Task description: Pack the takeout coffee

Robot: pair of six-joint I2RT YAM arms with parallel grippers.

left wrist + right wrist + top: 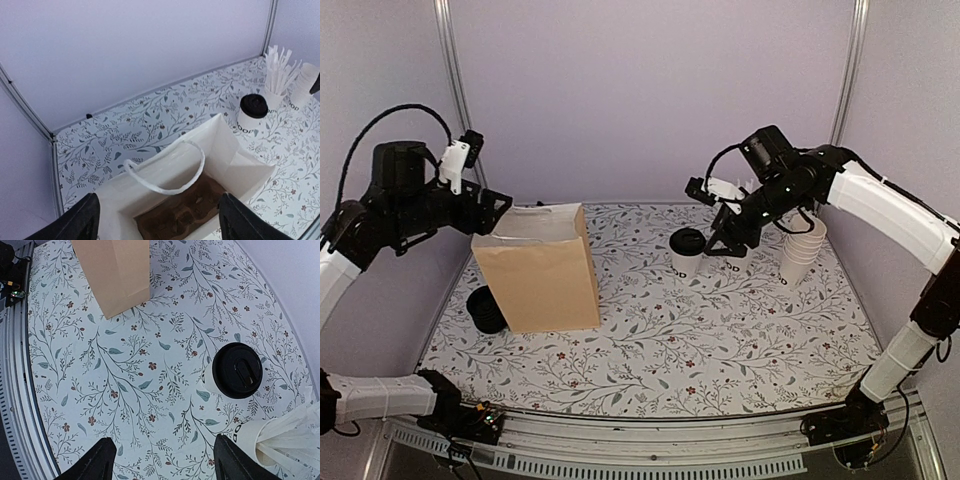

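Note:
One takeout coffee (687, 250), a white cup with a black lid, stands right of centre; it also shows in the left wrist view (252, 112) and the right wrist view (236, 371). The brown paper bag (540, 270) stands open at the left, with a brown cup carrier (190, 210) at its bottom. My left gripper (490, 205) hovers open and empty over the bag's mouth (160, 225). My right gripper (725, 243) is open and empty, above the table just right of the coffee (165, 460).
A white cup of straws (275, 85) and a stack of lidless white cups (800, 250) stand at the back right, close to my right gripper. A black round object (485, 310) lies left of the bag. The bag's white handle (165, 185) droops across its opening.

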